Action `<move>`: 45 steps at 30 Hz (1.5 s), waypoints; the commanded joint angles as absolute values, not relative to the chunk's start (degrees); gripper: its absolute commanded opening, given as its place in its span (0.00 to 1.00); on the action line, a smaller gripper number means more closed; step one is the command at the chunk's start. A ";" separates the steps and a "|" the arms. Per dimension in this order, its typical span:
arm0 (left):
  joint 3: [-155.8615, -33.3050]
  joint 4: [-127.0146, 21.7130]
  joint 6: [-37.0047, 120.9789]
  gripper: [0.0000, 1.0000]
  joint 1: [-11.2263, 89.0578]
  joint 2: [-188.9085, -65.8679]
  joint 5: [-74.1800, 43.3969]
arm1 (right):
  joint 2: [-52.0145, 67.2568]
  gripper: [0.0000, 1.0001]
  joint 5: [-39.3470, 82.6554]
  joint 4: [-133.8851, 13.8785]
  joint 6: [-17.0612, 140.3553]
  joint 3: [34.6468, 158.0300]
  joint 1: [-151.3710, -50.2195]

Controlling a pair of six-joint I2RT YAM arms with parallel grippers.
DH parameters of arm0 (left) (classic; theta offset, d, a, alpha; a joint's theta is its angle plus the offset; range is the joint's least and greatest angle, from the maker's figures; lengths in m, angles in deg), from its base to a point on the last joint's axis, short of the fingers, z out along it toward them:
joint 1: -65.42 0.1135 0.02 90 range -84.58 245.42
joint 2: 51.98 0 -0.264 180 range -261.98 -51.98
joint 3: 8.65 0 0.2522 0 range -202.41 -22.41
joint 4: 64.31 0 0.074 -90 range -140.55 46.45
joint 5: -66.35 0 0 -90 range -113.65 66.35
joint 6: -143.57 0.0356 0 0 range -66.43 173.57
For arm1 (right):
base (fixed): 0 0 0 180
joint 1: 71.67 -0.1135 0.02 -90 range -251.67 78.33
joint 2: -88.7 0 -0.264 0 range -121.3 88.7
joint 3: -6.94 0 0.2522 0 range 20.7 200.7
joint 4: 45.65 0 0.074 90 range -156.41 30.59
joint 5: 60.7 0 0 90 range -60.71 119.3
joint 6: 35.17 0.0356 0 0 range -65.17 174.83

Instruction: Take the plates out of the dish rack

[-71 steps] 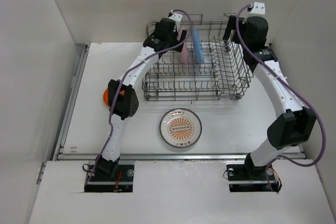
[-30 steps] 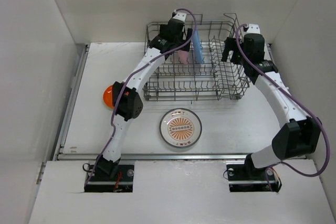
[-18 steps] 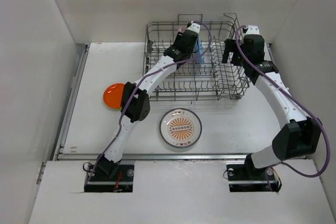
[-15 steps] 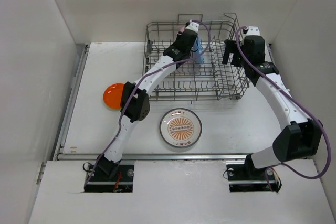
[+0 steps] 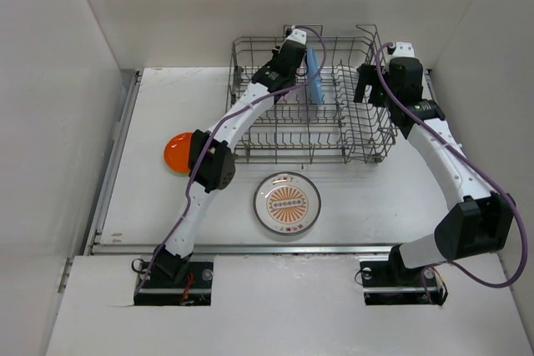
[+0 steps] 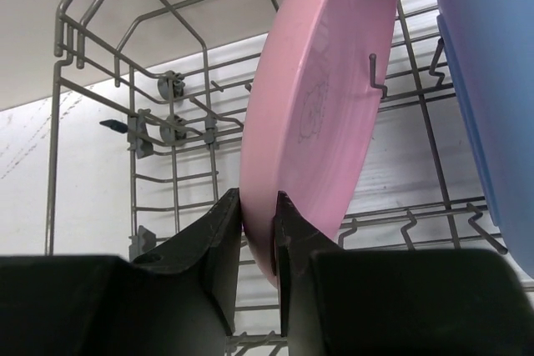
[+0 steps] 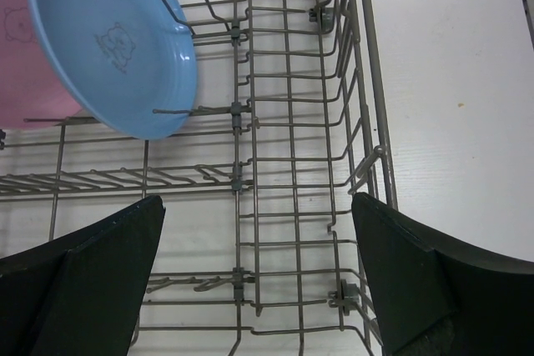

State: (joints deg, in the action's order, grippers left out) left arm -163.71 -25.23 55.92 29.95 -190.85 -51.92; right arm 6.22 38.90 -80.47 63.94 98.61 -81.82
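Observation:
The grey wire dish rack (image 5: 367,135) stands at the back of the table. A pink plate (image 6: 325,81) and a blue plate (image 6: 492,81) stand upright between its tines. My left gripper (image 6: 259,231) is shut on the rim of the pink plate, one finger on each face. From above, the left gripper (image 5: 288,56) reaches into the rack's back left, beside the blue plate (image 5: 314,77). My right gripper (image 7: 257,202) hangs open over the rack's bare right section (image 7: 284,164), holding nothing, with the blue plate (image 7: 108,39) to its upper left.
A white plate with an orange sunburst (image 5: 287,203) lies flat on the table in front of the rack. An orange plate (image 5: 175,152) lies left of the rack, partly hidden by my left arm's elbow. White walls close in the back and both sides.
My left gripper reached in between the plates and closed on the pink plate's rim. The right arm moved lower, still open over the rack's right side.

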 commanded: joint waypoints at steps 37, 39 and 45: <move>-146.88 -8.26 45.91 0.00 67.25 -158.51 -10.92 | -21.24 0.99 10.47 -75.32 64.85 128.45 -86.96; -142.68 -11.33 45.22 0.00 70.93 -159.82 -7.85 | -24.23 0.96 11.19 -75.32 64.85 129.77 -86.96; -142.12 -17.59 41.97 0.00 76.22 -168.41 -2.38 | -29.51 0.76 10.40 -75.93 64.85 133.20 -88.02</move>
State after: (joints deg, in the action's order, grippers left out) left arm -141.35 -11.17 44.79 75.37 -165.67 -8.15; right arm -29.42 10.51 -77.41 64.72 129.50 -87.15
